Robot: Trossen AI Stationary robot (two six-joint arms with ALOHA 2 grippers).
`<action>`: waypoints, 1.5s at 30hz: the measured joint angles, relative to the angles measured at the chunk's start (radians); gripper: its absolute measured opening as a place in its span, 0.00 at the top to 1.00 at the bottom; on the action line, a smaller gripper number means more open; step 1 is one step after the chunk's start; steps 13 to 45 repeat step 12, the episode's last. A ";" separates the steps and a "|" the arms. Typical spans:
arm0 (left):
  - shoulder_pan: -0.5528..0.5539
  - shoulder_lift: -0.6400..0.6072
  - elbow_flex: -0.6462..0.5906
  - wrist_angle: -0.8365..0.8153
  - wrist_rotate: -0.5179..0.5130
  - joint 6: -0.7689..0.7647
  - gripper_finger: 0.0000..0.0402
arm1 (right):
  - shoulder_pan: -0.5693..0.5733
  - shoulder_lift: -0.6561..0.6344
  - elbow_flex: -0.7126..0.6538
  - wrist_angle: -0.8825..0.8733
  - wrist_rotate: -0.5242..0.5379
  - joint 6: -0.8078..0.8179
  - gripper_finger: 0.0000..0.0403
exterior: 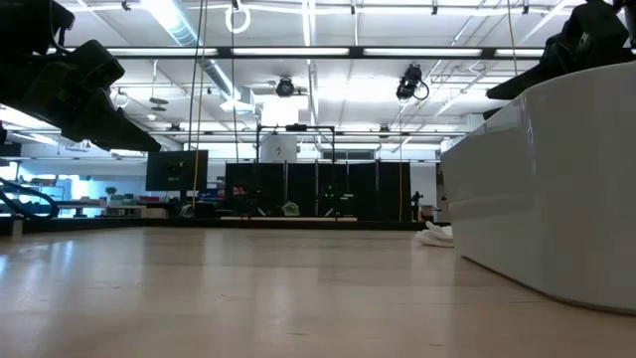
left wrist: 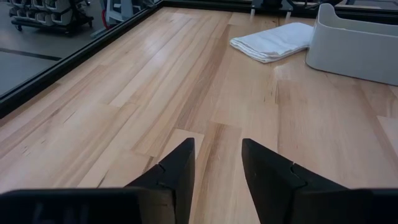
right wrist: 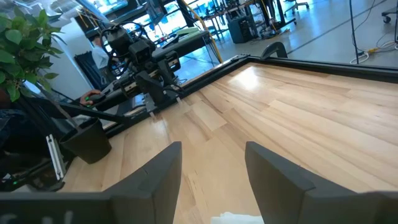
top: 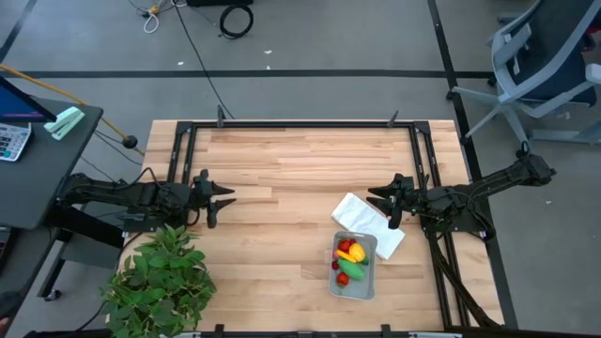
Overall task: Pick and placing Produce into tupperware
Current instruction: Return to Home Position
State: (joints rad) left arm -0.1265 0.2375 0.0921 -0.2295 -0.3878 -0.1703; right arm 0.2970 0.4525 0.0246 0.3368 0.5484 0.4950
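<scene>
Task state: loading looks complete. All the produce (top: 350, 262) in view lies inside the tupperware (top: 358, 292); the high view shows no piece outside it.
Remaining work: by judgement, only parking the arms. No pick or place appears outstanding.
Tupperware location: near-right part of the table (top: 282, 160), just near of the white cloth (top: 362, 218) and touching or overlapping its near edge.
Left gripper (top: 228, 197): hovers at the left side of the table, well apart from the tupperware. Jaws spread, nothing between them, as its wrist view shows.
Right gripper (top: 374, 198): hovers at the right side, just far of the white cloth. Jaws spread and empty, as its wrist view shows.
Count, tupperware: one.
Count, produce: at least five pieces can be told apart in the high view, among them two red pieces (top: 345, 247), two yellow pieces (top: 357, 253) and one green piece (top: 350, 269). Pieces lying under these cannot be ruled out, so the total is a minimum.
Count, white cloth: one, folded.
Count, plant (top: 160, 277): one, at the near-left corner, not part of the task.
Count, arms: two, neither holding anything.
</scene>
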 joint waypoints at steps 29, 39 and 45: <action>0.000 0.000 0.000 0.000 0.000 0.000 0.64 | 0.000 0.000 0.000 0.000 0.000 0.000 0.54; 0.000 0.000 0.000 0.000 0.000 0.000 0.64 | 0.000 0.000 0.000 0.000 0.000 0.000 0.54; 0.000 0.000 0.000 0.000 0.000 0.000 0.64 | 0.000 0.000 0.000 0.000 0.000 0.000 0.54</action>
